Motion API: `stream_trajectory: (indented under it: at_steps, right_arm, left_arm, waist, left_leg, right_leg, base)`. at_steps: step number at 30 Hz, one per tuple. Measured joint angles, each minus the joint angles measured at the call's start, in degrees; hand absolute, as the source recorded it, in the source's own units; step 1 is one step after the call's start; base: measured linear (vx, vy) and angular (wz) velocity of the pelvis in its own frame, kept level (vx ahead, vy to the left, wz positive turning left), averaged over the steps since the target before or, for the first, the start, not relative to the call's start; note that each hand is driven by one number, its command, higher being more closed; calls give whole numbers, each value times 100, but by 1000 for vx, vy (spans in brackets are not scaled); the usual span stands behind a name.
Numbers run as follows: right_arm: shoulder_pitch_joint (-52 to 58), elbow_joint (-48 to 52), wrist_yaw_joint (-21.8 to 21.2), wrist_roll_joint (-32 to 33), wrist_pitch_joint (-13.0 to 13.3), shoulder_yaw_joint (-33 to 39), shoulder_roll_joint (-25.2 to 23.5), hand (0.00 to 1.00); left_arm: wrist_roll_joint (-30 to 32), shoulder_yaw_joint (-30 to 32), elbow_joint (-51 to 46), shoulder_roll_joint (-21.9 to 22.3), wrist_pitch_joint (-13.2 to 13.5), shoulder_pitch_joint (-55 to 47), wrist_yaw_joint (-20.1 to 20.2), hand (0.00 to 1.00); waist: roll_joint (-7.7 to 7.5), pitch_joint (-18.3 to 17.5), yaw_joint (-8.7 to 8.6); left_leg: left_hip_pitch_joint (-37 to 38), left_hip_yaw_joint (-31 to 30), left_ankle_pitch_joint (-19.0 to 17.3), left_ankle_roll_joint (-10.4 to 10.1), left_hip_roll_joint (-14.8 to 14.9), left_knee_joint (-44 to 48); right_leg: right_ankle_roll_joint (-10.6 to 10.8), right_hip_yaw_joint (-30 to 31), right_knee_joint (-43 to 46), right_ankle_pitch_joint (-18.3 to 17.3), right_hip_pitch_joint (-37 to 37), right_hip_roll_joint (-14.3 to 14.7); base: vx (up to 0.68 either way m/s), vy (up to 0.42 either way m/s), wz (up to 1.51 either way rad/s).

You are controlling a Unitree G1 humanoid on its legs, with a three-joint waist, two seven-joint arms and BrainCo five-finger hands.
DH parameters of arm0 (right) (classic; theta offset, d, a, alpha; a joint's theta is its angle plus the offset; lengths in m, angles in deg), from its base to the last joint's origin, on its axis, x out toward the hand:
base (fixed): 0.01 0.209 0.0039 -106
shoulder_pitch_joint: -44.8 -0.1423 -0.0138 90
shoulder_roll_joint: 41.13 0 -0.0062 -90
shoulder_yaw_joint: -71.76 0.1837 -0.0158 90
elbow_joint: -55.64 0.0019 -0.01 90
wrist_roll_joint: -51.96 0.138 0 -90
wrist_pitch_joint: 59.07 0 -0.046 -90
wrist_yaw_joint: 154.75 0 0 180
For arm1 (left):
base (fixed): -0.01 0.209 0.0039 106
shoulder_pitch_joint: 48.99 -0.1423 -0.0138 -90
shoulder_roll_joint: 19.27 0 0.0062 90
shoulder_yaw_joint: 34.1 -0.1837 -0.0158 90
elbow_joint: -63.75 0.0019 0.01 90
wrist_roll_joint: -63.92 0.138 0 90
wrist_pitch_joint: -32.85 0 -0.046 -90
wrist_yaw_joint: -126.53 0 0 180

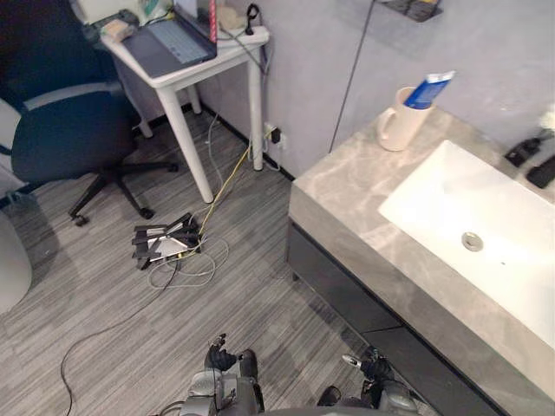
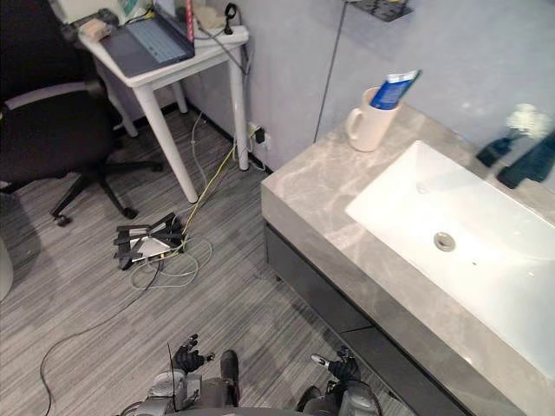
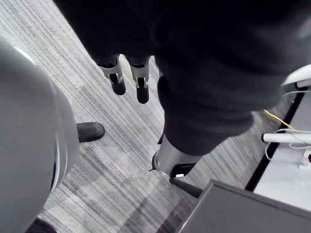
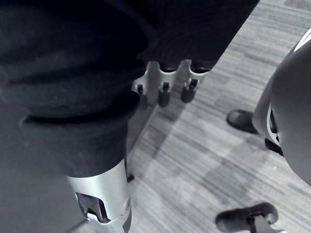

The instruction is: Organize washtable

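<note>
Fingers (image 3: pixel 117 81) of the left hand (image 1: pixel 224 360) hang relaxed and apart over the floor (image 1: pixel 104 329), holding nothing. The right hand (image 1: pixel 373 364) hangs alike, its fingers (image 4: pixel 164 95) loose and empty. From the left come a chair (image 1: pixel 69 130), a laptop (image 1: pixel 178 43) on a white desk (image 1: pixel 201 71) and a router on the floor. Then comes the marble desk (image 1: pixel 347 186), with a cup (image 1: pixel 399 126) holding a tube (image 1: pixel 429 89) beside the sink (image 1: pixel 434 204). Two dark things (image 1: pixel 525 152) lie at the far right.
</note>
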Motion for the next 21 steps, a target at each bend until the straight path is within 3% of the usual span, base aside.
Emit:
stream_trajectory:
  at_steps: [2, 4, 5, 8, 10, 13, 14, 15, 16, 17, 19, 20, 21]
  right_arm:
    - [3, 5, -6, -1, -11, -27, -11, 0]
    - [18, 111, -28, -1, -13, -33, 65, 0]
    - [37, 235, -63, 0, 9, -87, 44, 0]
    - [59, 234, -130, 4, 7, -339, 27, 0]
    - [53, 314, -129, 18, 26, -344, 41, 0]
    - [212, 482, -123, 99, 89, -282, 138, 0]
    - [261, 484, -118, 99, 100, -264, 146, 0]
    - [395, 484, -224, 66, 67, -311, 149, 0]
    - [400, 521, -324, -11, 45, -319, 175, 0]
    - [371, 608, -417, -143, 8, -311, 223, 0]
    - [275, 603, -359, -119, 4, -258, 169, 0]
    - [267, 633, -323, -110, 10, -189, 111, 0]
    - [260, 656, -296, -107, 4, -154, 71, 0]
  left_arm:
    - [-89, 73, 12, -5, 7, 11, 45, 0]
    - [-156, 170, 28, 80, 10, 5, 113, 0]
    - [-200, 173, 46, 79, -5, -3, 114, 0]
    - [-245, 294, 115, 56, -8, -13, 109, 0]
    - [-249, 367, 151, 81, -16, 9, 111, 0]
    - [-207, 398, 155, 219, -22, 13, 111, 0]
    - [-184, 399, 151, 235, -23, 11, 111, 0]
    - [-143, 404, 146, 264, -24, 23, 110, 0]
    - [-113, 439, 154, 287, -32, 34, 110, 0]
    - [-72, 454, 120, 381, -47, 49, 102, 0]
    - [-20, 440, 62, 497, -50, 11, 96, 0]
    - [-9, 440, 66, 556, -59, 12, 95, 0]
    - [-3, 426, 63, 573, -59, 18, 101, 0]
  waist:
    - [-17, 32, 9]
    - [69, 73, 1]
    - [186, 170, -46]
    - [163, 203, -32]
    - [160, 250, -51]
    - [179, 280, -122]
    - [143, 265, -130]
    - [-7, 178, -194]
    - [-16, 159, -182]
    - [187, 134, -137]
    - [316, 139, -73]
    - [343, 145, -76]
    - [362, 136, -64]
  left_leg:
    - [-103, -124, -347, 69, -124, 360]
    - [-30, -354, -638, 215, -220, 566]
    - [145, -580, -698, 307, -237, 494]
    - [479, -981, -703, 376, -231, 219]
    - [730, -1279, -753, 401, -255, 114]
    - [1205, -2140, -932, 266, -336, 68]
    - [1224, -2325, -968, 245, -390, 75]
    - [1253, -2695, -1190, 156, -559, 262]
    - [1229, -2677, -1308, 76, -539, 431]
    - [1119, -2287, -1330, 9, -354, 708]
    - [1107, -1651, -1283, -134, -115, 792]
    - [1097, -1373, -1270, -303, 41, 830]
    - [1077, -1156, -1265, -320, 134, 828]
  right_leg:
    - [53, -79, 160, -16, 131, -165]
    - [-139, 344, 1045, -75, -28, -423]
    - [-400, 1286, 1941, -306, -488, -418]
    - [-376, 2185, 2108, -728, -1038, 242]
    - [-384, 2359, 2095, -730, -1437, 588]
    - [-421, 2737, 1462, -470, -1849, 932]
    - [-439, 2852, 1303, -343, -1857, 904]
    - [-534, 2808, 1030, 263, -1846, 607]
    - [-685, 2593, 1070, 529, -1744, 525]
    - [-749, 2211, 1115, 417, -1602, 531]
    - [-864, 1865, 1104, 289, -1367, 553]
    - [-881, 1662, 1035, 277, -1158, 583]
    - [-881, 1563, 972, 277, -1025, 593]
  base:
    - [149, 120, 57]
    - [163, 155, 53]
    - [197, 117, 49]
    - [283, 61, 62]
    - [298, -2, 88]
    - [398, -108, 150]
    - [398, -237, 223]
    - [418, -270, 194]
    - [497, -298, 213]
    - [346, -174, 123]
    - [362, -170, 112]
    - [296, -138, 102]
    - [244, -100, 110]
